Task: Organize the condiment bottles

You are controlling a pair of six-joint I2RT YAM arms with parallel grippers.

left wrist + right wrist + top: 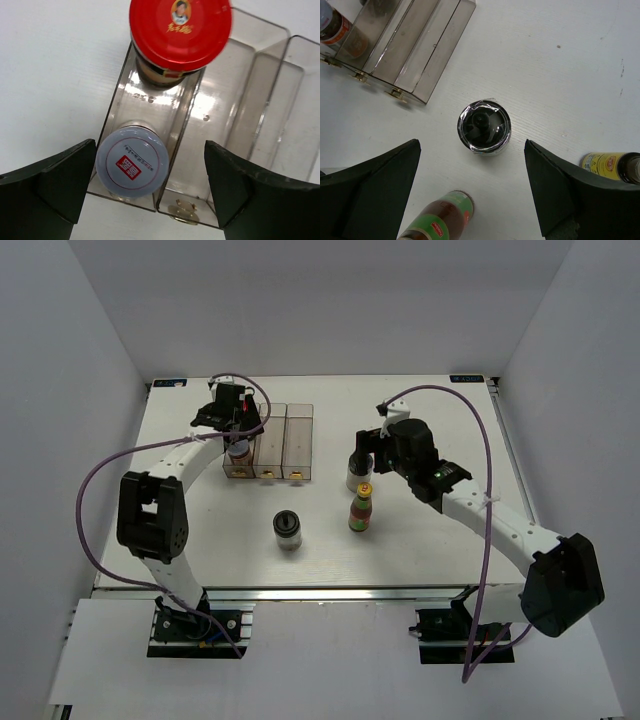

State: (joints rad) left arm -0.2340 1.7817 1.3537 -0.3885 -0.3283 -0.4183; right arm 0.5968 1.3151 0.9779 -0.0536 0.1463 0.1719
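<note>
Dark fingers (pixel 55 190) of the left pincer (pixel 150 172) fill the lower corners of the left wrist view, spread wide with nothing pinched between them. Between them, touching neither, a white-capped bottle (pixel 131 161) stands upright at the near end of the leftmost slot of the clear rack (pixel 192 117), which sits toward the back of the table (pixel 200 540). Just behind it in the same slot stands the red-capped jar (pixel 180 32), its lid printed with a small portrait. The two stand close, though I cannot tell whether they touch. Further right, the right pincer (pixel 471 172) is likewise spread and grips nothing. It hangs over a black-capped jar (pixel 484 126), which stands upright on the table to the right of the rack, apart from both fingers. Near that jar, on the side toward the arm bases, stands the yellow-capped bottle (pixel 362 508) with its red and green label, close to it but not touching. A yellow-labelled bottle (pixel 609 165) with a dark cap shows at the right edge of the right wrist view, partly hidden behind a finger, and I cannot tell whether it is upright. A second black-capped jar (pixel 288 530) stands alone toward the front of the table, between the two arms and well apart from the rack and the other bottles.
</note>
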